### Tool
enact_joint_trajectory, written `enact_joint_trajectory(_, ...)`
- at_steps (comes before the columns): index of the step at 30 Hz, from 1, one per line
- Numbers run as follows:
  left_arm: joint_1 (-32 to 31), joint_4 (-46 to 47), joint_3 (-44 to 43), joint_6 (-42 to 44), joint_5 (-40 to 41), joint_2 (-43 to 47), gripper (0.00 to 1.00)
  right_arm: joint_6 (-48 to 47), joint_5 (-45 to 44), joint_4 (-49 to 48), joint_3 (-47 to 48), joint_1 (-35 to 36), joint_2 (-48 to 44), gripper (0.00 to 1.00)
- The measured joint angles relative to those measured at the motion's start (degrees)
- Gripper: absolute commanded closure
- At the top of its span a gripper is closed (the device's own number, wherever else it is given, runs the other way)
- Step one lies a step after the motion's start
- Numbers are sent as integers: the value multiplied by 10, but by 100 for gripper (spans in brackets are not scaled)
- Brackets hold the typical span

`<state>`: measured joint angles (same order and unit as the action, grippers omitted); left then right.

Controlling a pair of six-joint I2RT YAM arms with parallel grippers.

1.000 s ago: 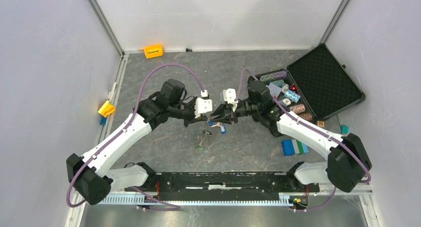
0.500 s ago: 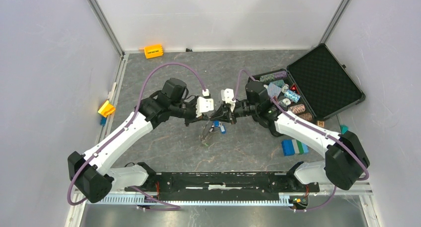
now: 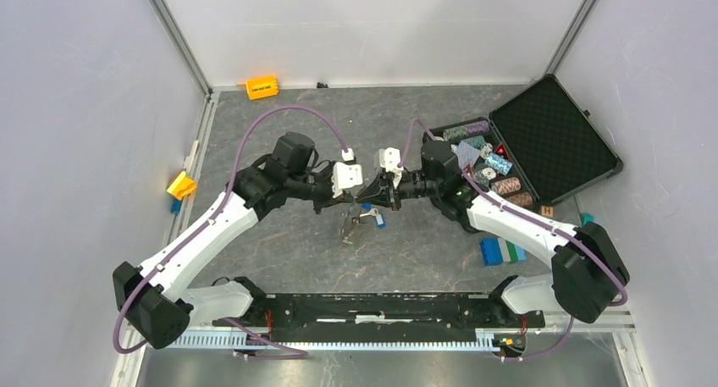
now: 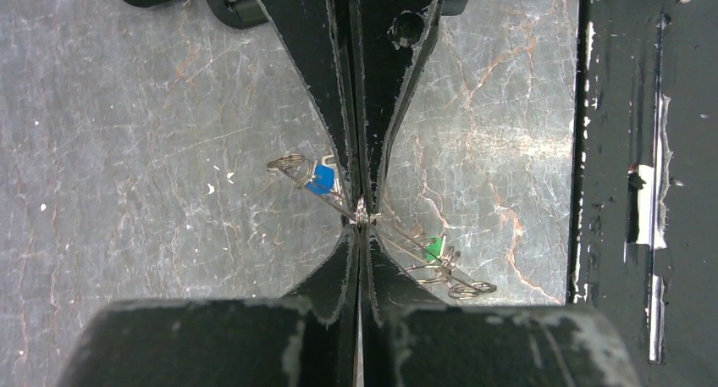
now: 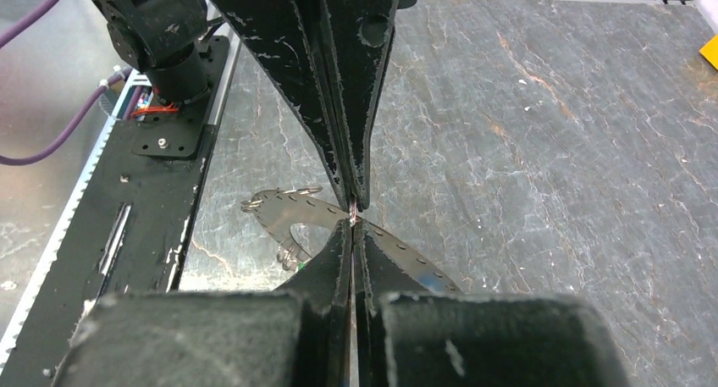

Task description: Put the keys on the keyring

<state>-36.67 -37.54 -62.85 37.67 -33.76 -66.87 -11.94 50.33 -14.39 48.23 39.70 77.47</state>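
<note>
top external: over last second both arms edge inward; key bundle hangs in the air at fingertips. left gripper clamped shut, tip to tip with right gripper, also clamped. both pinch thin metal, apparently keyring edge. blue-tag key and green-tag key hang either side of pinch. judgement: threading under way, seating unconfirmed. no brand, label or writing legible.

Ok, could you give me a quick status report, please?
Left gripper and right gripper both shut on keyring. Blue key, green key beside it. Nothing blocking.
</note>
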Motion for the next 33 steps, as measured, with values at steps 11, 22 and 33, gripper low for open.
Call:
enact_joint_trajectory(11,-1,-2,0,-5,26,3,98,34,-12,-56,-14,1,15,100)
enact_joint_trajectory(22,-1,-47,-3,34,1,3,98,46,12,-112,-41,8,30,100)
enact_joint_trajectory(33,-5,-27,-4,61,8,36,37,55,21,-107,-47,5,31,100)
